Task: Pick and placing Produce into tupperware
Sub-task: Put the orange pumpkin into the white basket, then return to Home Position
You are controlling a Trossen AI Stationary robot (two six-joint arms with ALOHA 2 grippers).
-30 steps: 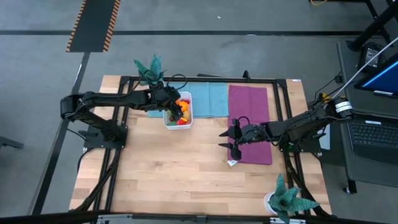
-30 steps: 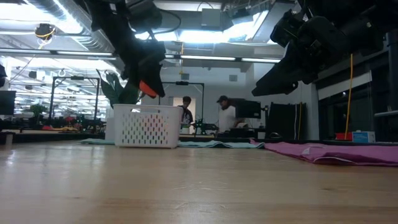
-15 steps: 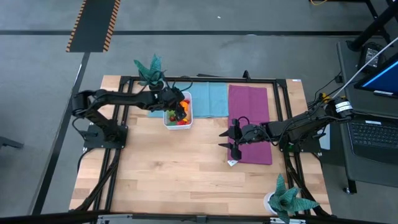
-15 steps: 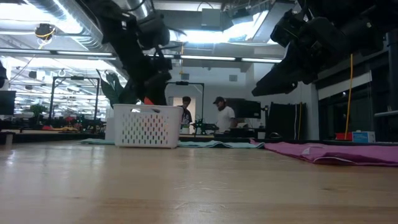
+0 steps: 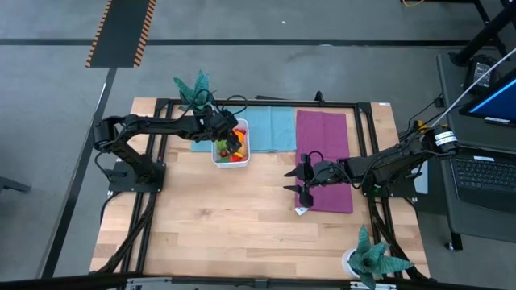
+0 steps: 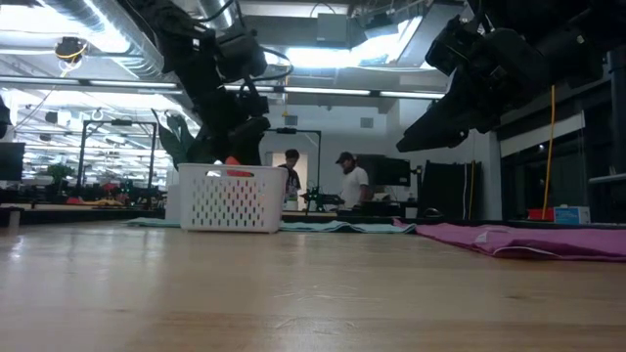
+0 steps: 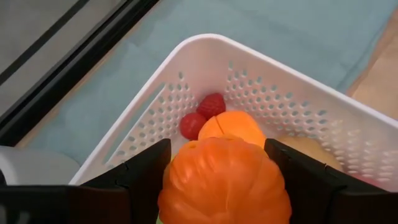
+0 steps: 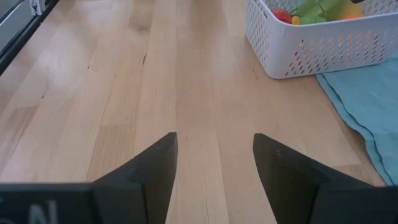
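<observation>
The left gripper point(image 7: 225, 186) hangs over the tupperware point(image 5: 230, 145) at the desk's point(image 5: 242, 217) 12 o'clock, jaws snug against an orange piece point(image 7: 225, 180). The right gripper point(image 5: 300, 187), at 3 o'clock, hovers with jaws apart, empty.

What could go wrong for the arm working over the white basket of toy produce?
1. The ridged orange toy fruit sits between the left end effector fingers above the white perforated plastic container; released here, it might roll off the piled pieces.
2. Lowering further could jostle the red toy strawberry or nudge the container.
</observation>
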